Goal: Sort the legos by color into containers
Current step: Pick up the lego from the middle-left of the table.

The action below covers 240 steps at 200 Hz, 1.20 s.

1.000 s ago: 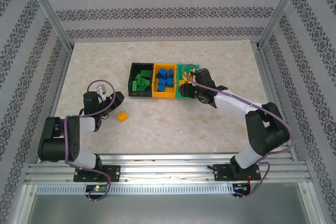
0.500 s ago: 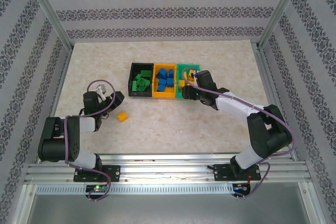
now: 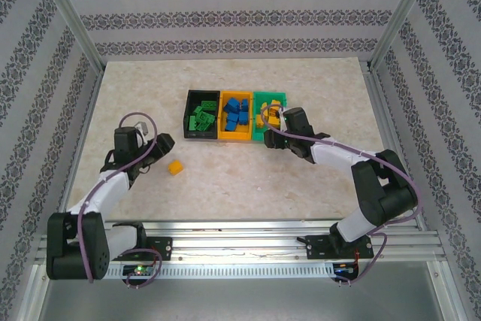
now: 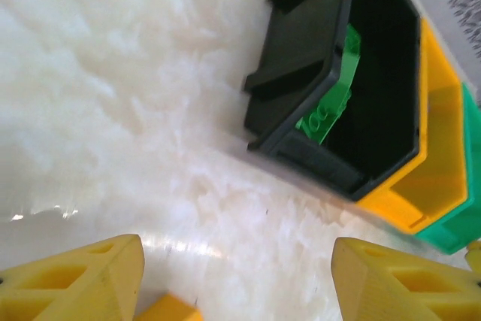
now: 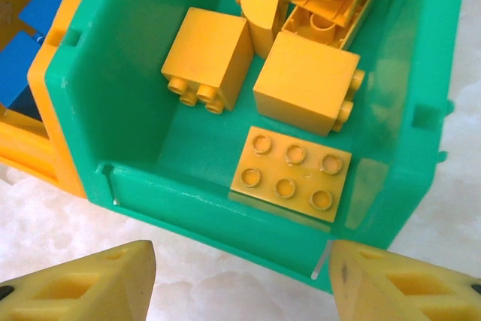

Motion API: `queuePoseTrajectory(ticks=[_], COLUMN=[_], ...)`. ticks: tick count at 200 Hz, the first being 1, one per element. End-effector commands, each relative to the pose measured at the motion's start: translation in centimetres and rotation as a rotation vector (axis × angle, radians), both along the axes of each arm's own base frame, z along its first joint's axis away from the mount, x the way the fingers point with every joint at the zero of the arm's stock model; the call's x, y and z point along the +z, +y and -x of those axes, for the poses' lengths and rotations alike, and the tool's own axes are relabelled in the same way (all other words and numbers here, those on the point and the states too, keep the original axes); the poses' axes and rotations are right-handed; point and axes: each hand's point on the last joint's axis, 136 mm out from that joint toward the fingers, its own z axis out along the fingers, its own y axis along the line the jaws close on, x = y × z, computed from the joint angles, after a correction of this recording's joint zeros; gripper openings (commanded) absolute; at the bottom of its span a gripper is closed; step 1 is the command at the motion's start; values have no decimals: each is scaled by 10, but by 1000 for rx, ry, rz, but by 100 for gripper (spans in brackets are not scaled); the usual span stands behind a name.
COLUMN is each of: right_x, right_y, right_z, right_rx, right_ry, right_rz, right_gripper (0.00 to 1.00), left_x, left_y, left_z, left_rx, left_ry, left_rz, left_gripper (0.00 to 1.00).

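Three containers stand side by side: a black bin with green legos, a yellow-orange bin with blue legos, and a green bin with yellow legos. One yellow lego lies loose on the table. My left gripper hangs open just up-left of it; in the left wrist view that lego sits by the left finger of the gripper. My right gripper is open and empty at the green bin's near wall, facing a flat yellow plate inside.
The pale marble tabletop is bordered by metal frame posts and patterned walls. The black bin lies ahead of the left gripper, with green legos inside. In the right wrist view the yellow-orange bin adjoins the green one.
My right gripper has come down a little at the green bin's near side. The left arm has stretched out lower, its gripper staying near the loose yellow lego.
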Motion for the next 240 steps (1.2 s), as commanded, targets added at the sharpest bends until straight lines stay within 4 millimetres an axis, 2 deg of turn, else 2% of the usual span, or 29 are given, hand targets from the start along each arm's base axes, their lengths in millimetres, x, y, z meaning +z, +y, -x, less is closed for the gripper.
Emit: queuePoseTrajectory(ticks=[1, 36, 58, 123, 240], right_x=[13, 14, 18, 22, 16], right_y=[7, 12, 10, 8, 9], right_z=[-5, -1, 3, 7, 3], right_rx=[19, 27, 25, 17, 11], right_ry=[-48, -35, -45, -51, -40], right_rz=[-61, -102, -107, -118, -110], right_gripper=[63, 63, 64, 64, 65], left_x=[-26, -39, -44, -39, -58], left_y=[1, -5, -9, -19, -29], left_z=[38, 62, 67, 56, 46], left_rx=[42, 29, 26, -35, -184], left_ry=[228, 323, 336, 369, 565], left_rz=[-45, -50, -40, -122, -341], left_gripper=[67, 68, 68, 68, 69])
